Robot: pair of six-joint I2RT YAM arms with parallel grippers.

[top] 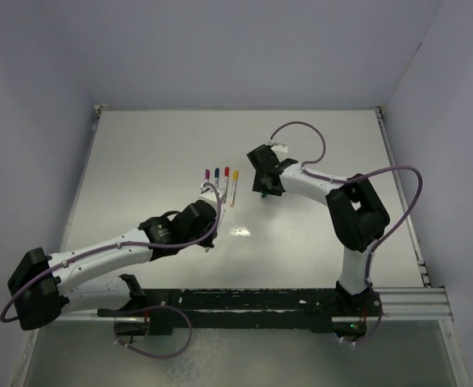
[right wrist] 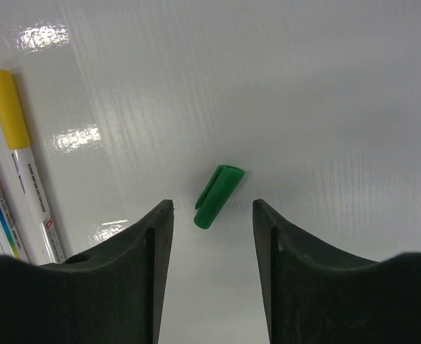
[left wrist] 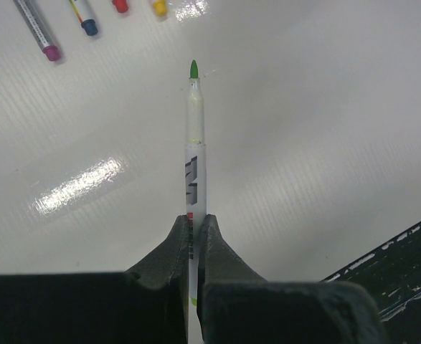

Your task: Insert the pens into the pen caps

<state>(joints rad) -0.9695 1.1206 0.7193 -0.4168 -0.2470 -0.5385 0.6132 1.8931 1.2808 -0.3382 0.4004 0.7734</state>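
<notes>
Left gripper (left wrist: 194,219) pinches the green-tipped pen (left wrist: 194,143) — tail hidden; right gripper (right wrist: 212,206) spread over green cap (right wrist: 218,193).

A pale pen (left wrist: 194,143) is being pinched between the closed fingers of the left gripper (left wrist: 194,222), with its barrel being held straight up the frame and its uncapped green tip (left wrist: 194,69) being pointed away over the white table (left wrist: 325,129). Four other pens are being cut off by the top-left edge, their ends being shown as magenta (left wrist: 51,52), blue (left wrist: 90,29), red (left wrist: 120,6) and yellow (left wrist: 159,7). A dark rail (left wrist: 396,265) is being caught at lower right.
</notes>
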